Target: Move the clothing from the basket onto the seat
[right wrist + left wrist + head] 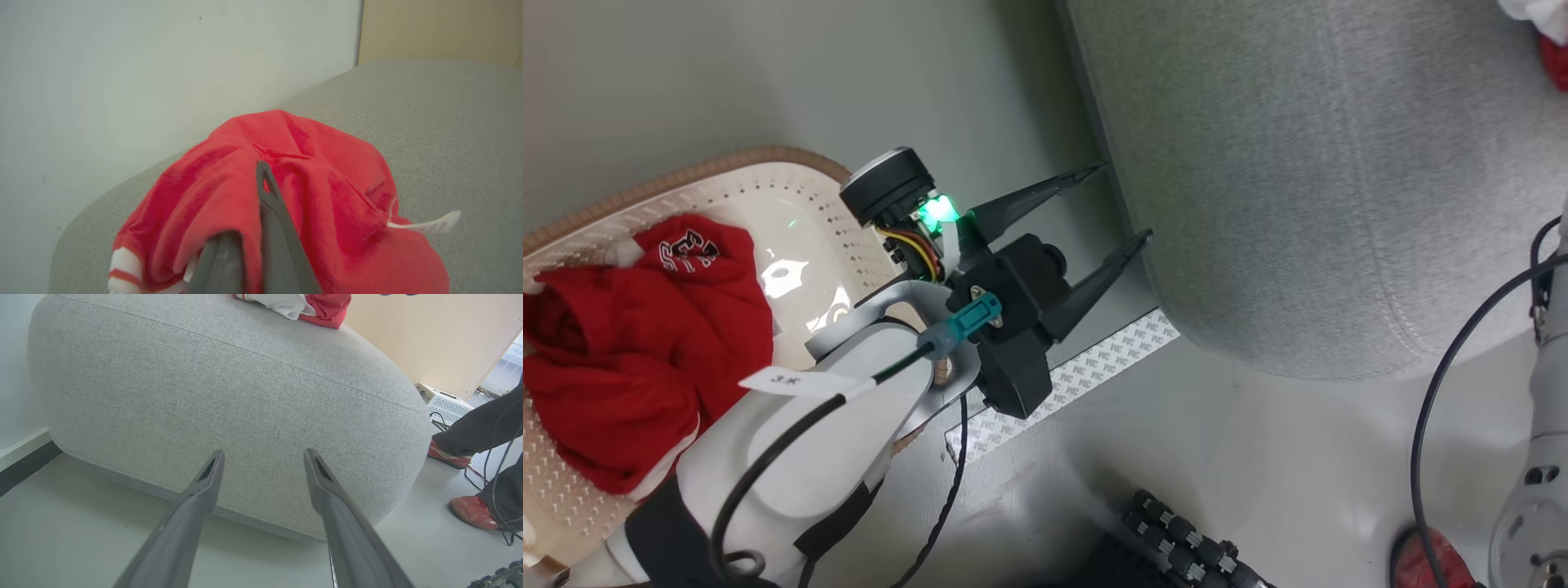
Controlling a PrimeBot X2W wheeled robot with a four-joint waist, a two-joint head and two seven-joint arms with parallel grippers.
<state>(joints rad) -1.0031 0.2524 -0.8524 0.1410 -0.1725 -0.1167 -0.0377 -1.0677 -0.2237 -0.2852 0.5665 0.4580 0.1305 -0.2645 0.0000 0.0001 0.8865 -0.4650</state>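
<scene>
The right gripper [258, 192] had its fingers closed on a red garment [327, 183] that rested on the seat [449, 122] near a pale wall [122, 61], the cloth bunched over the left finger only. The left gripper [1123, 202] hung with its fingers spread and nothing between them, above the floor [1258, 457] between the basket [768, 157] and the seat's rounded side. More clothing [645, 351], a red heap bearing a lettered logo, sat in the basket. The job looked partly done: at least one piece was across, though not yet let go, and the heap in the basket was left to fetch. A person's red shoes [470, 508] stood on the floor near the seat.
</scene>
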